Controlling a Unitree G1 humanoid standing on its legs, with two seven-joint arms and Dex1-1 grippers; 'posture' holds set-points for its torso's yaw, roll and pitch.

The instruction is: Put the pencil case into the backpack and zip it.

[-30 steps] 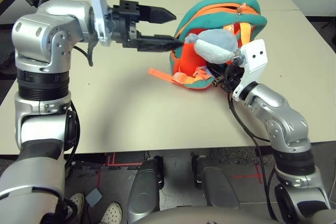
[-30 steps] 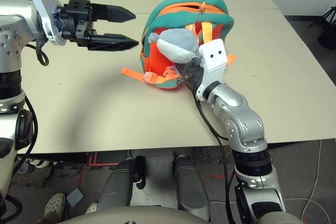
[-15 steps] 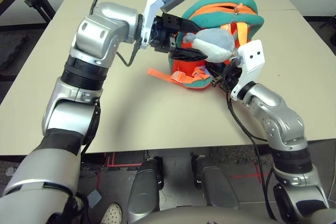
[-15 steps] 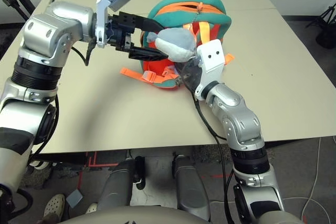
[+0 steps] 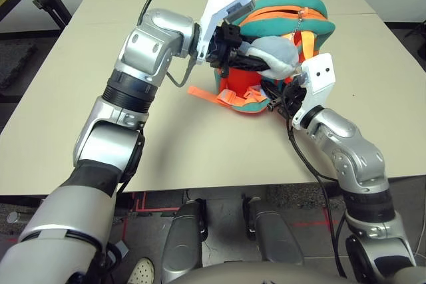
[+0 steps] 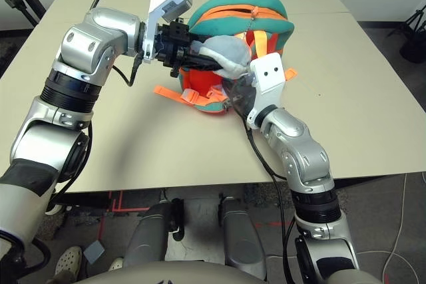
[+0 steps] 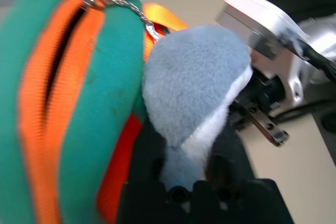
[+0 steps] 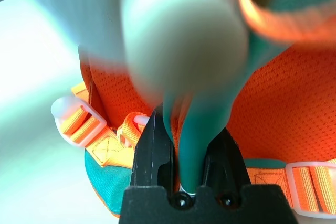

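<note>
The orange backpack (image 5: pixel 286 18) with teal edging lies on the table, its grey-white plush ball (image 5: pixel 273 53) resting on its front. My left gripper (image 5: pixel 253 59) reaches in from the left and is shut on the plush ball (image 7: pixel 194 82), whose lower part sits between the black fingers (image 7: pixel 147 156). My right gripper (image 8: pixel 189 156) is at the backpack's near side, shut on a strip of its teal edging (image 8: pixel 197 129). A dark slit runs along the orange zip (image 7: pixel 58 61). The pencil case is out of view.
Orange webbing straps with pale buckles (image 5: pixel 219 94) trail from the backpack onto the table toward the left. The beige table (image 5: pixel 100 64) has free room to the left and in front. The floor shows below the near edge.
My left arm has swung right from the bare table to the backpack, and its wide-open fingers have closed on the plush ball. The right arm has stayed put.
</note>
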